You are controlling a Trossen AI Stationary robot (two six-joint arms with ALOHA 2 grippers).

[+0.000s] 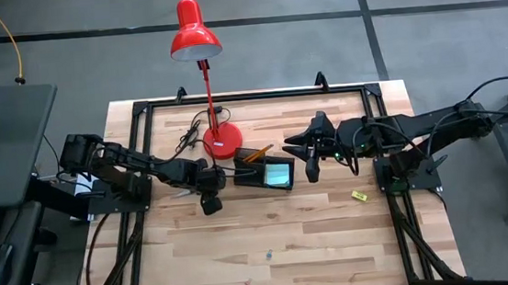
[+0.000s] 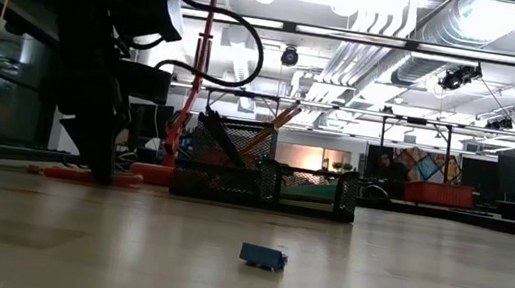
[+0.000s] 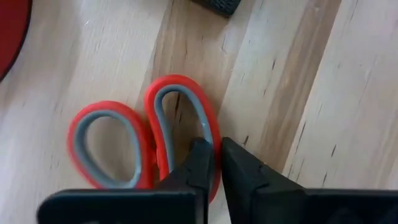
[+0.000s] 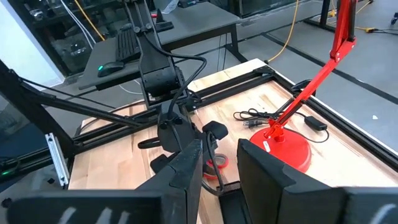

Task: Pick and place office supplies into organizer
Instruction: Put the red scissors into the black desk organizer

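Red-handled scissors [image 3: 146, 146] lie flat on the surface just beside the organizer [image 1: 264, 174], your left gripper [image 3: 214, 163] has its fingers pinched on one handle loop, blades hidden beneath.

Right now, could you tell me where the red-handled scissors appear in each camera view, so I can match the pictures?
High view: the red-handled scissors are mostly hidden under the left gripper, left of the organizer.
Low view: a flat red shape at the foot of the left arm.
Left wrist view: handles fill the centre, one loop between the closing fingers.
Right wrist view: a red loop beneath the left arm.
Shared landmark: the red lamp base.
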